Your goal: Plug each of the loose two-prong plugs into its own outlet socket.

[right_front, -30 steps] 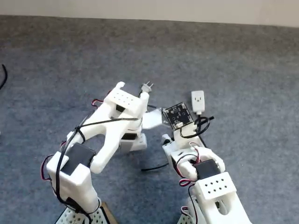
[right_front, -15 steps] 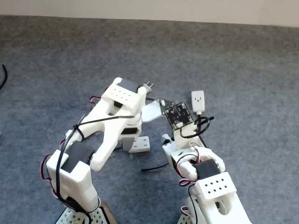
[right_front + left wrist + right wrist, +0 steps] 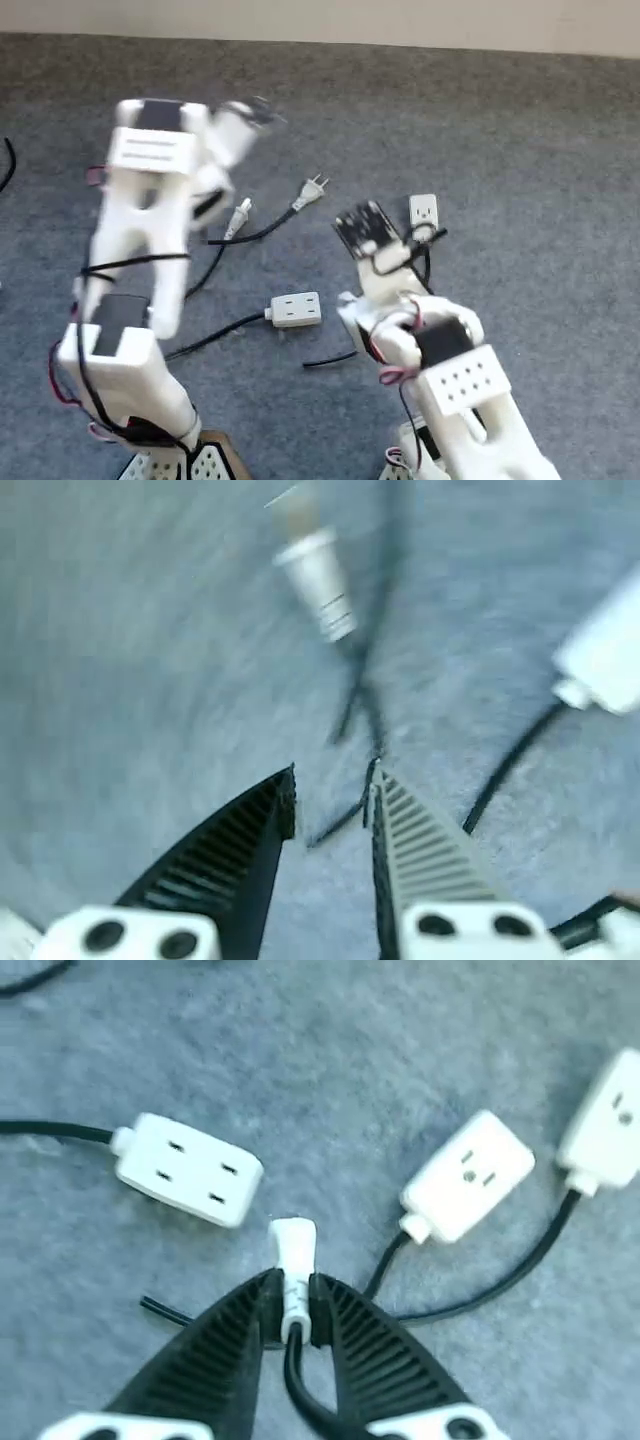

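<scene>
— How's the left arm sitting?
— Reared high over the grey carpeted tabletop [image 3: 500, 120], left tool [image 3: 330, 800] slightly parted, holding nothing, above a pale cylindrical plug [image 3: 315, 575] on black cord
— And the other?
— Bent low from overhead. Its wrist camera gives the grip: right tool [image 3: 293, 1285] pinching a small white plug [image 3: 292, 1245], near the white two-socket outlet block [image 3: 188, 1168], not touching

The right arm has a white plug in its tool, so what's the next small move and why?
Probably shift the right tool sideways over the two-socket outlet block and line the white plug up with one pair of slots. The tool is shut on the plug, the block lies close beside it, and its slots look empty and face up.
</scene>
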Controlling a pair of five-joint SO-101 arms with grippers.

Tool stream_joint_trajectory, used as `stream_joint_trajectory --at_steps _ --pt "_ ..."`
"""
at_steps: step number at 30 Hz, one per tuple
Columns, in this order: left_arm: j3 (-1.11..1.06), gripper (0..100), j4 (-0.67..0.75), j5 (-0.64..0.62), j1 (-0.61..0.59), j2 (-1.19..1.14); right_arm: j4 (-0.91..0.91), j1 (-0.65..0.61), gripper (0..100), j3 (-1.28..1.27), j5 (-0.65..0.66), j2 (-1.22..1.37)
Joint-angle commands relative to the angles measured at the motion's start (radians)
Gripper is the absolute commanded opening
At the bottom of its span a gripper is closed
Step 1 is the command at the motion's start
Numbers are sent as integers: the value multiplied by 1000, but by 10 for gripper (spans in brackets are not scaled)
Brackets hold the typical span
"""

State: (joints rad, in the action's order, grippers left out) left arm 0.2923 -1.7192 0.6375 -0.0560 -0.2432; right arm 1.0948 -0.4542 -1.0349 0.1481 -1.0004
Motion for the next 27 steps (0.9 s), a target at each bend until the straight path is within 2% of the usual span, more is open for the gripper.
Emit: stream_joint_trajectory --at_steps 1,4,8,13,16,20,27 --pt "38 117 6 -163 -225 2 8 -38 4 245 2 263" --pt "38 99 8 -224 -361 1 73 -56 4 432 -61 460" --pt "-61 69 43 -284 -470 1 315 -145 4 757 -216 717" --pt "-302 56 267 -296 -533 2 509 -208 4 1043 -322 960" --pt "-390 56 374 -315 -570 4 533 -208 4 1081 -370 1018" --pt "-463 56 474 -419 -610 2 512 -206 4 1081 -381 1007" --pt "-584 56 635 -465 -608 2 466 -97 4 1076 -374 993"
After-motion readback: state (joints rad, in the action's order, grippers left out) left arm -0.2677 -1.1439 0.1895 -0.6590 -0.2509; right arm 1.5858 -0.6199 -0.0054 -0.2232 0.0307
